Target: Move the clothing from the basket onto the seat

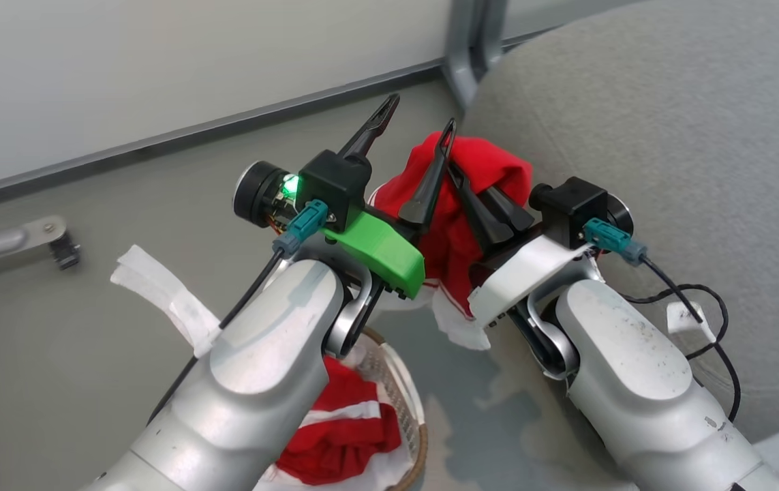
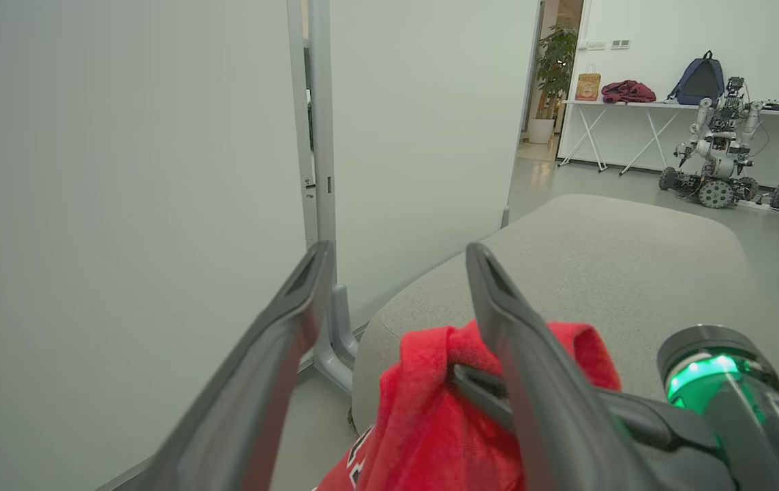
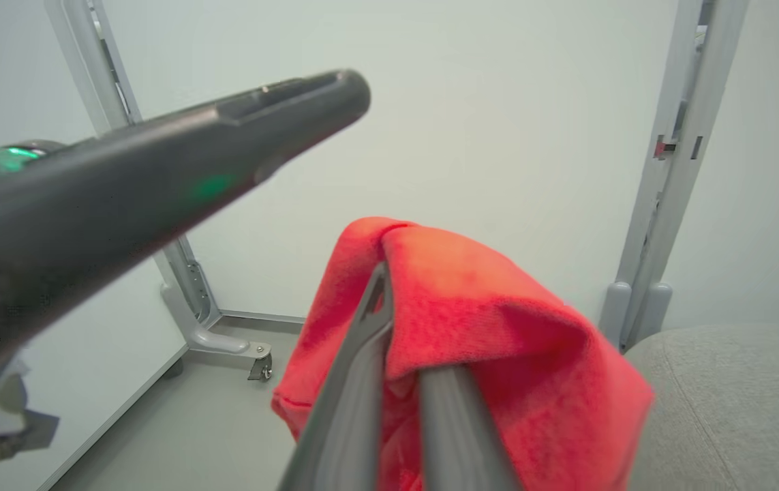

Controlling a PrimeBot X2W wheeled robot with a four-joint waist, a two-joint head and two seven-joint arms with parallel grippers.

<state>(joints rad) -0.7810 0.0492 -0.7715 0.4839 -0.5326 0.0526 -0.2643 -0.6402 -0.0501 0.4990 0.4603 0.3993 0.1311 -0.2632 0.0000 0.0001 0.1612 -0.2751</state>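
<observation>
The right gripper (image 1: pixel 463 181) is seen closed on a fold of a red garment (image 1: pixel 491 167), with the fabric pinched between its two dark fingers and draped over their tips. The garment is held up in the air just beside the rounded edge of the grey sofa cushion (image 1: pixel 668 136), and its white-trimmed lower part hangs down between the two forearms. The left gripper (image 1: pixel 421 112) is spread wide and nothing is held in it. One of its fingers is seen in front of the held garment, close to the right gripper's fingers, though contact cannot be told. The other finger is pointed out over the floor. Lower down, a second red garment with white stripes (image 1: pixel 341 423) is seen lying in the laundry basket (image 1: pixel 422 429), partly hidden by the left forearm.
</observation>
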